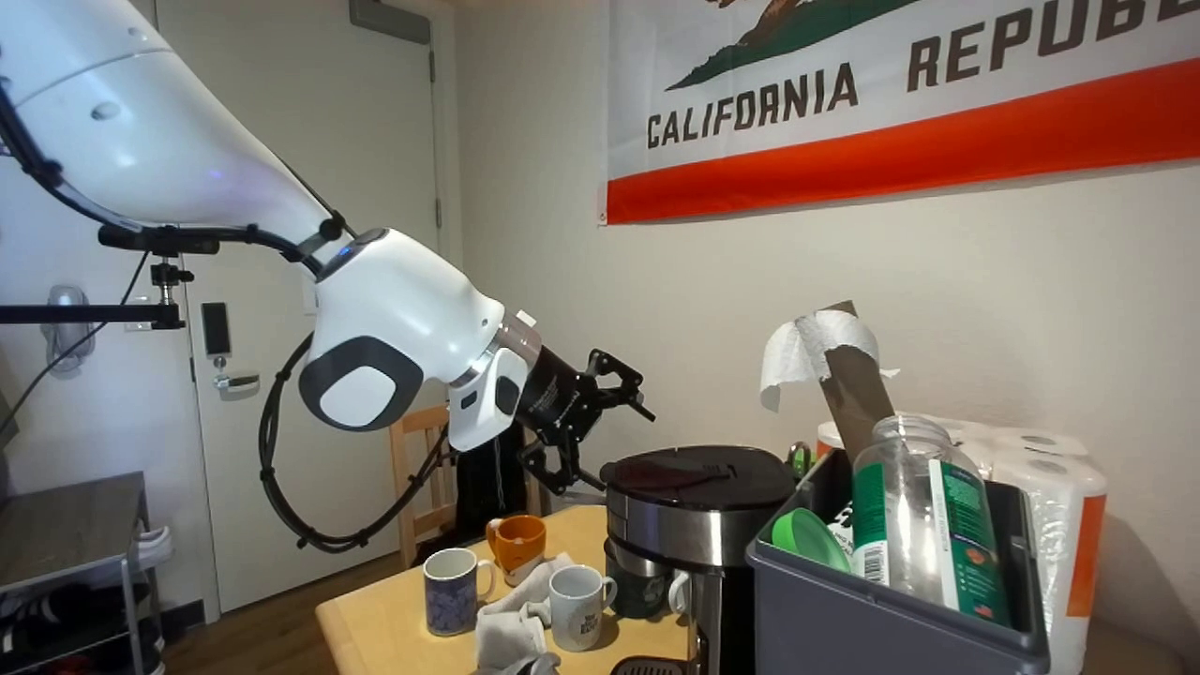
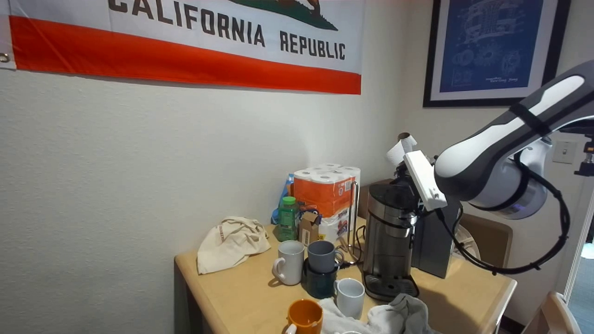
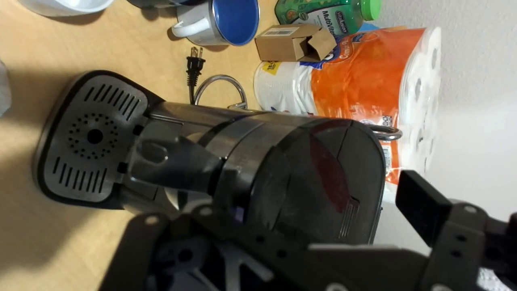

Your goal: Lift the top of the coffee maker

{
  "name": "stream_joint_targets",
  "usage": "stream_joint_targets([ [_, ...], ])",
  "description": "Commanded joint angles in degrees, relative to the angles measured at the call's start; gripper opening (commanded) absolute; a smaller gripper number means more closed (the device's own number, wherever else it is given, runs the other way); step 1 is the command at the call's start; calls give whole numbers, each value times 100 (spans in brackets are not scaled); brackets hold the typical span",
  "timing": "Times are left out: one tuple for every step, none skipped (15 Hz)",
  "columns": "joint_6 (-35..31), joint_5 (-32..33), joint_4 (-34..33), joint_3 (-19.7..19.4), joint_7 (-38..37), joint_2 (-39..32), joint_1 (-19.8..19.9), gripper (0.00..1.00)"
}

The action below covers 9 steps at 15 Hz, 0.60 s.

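Note:
The coffee maker (image 1: pixel 656 532) stands upright on the table, with a shiny steel body. It also shows in an exterior view (image 2: pixel 389 236) and in the wrist view (image 3: pixel 242 131). Its round black top (image 1: pixel 712 473) lies flat and closed on the body; it also shows in the wrist view (image 3: pixel 307 178). My gripper (image 1: pixel 623 448) is open and empty at the edge of the top, one finger above lid height, the lower finger close to the front rim. I cannot tell whether that finger touches. In the wrist view the fingers (image 3: pixel 327 198) stand wide apart.
A grey bin (image 1: pixel 891 609) with a clear jar (image 1: pixel 923 525) stands close beside the coffee maker. Several mugs, including an orange mug (image 2: pixel 305 315), and a grey cloth (image 2: pixel 401 315) lie in front. Paper towel rolls (image 2: pixel 325 195) and a metal stand (image 2: pixel 353 218) are behind.

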<state>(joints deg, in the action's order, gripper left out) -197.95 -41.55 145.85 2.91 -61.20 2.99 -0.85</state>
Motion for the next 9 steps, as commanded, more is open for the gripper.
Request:
stream_joint_targets([
  [7,-78,-264,-123,-8,-33,45,100],
  [6,-67,-306,-150,10,-14,59,100],
  [6,-63,-340,-171,18,-10,63,100],
  [7,-64,-367,-182,16,5,56,100],
  [22,-78,-383,-181,-4,23,40,100],
  [22,-66,-393,-171,13,50,27,100],
  [11,-71,-390,-157,9,55,11,100],
  [10,-63,-380,-151,21,77,3,100],
  [11,-65,-371,-141,19,88,-10,100],
])
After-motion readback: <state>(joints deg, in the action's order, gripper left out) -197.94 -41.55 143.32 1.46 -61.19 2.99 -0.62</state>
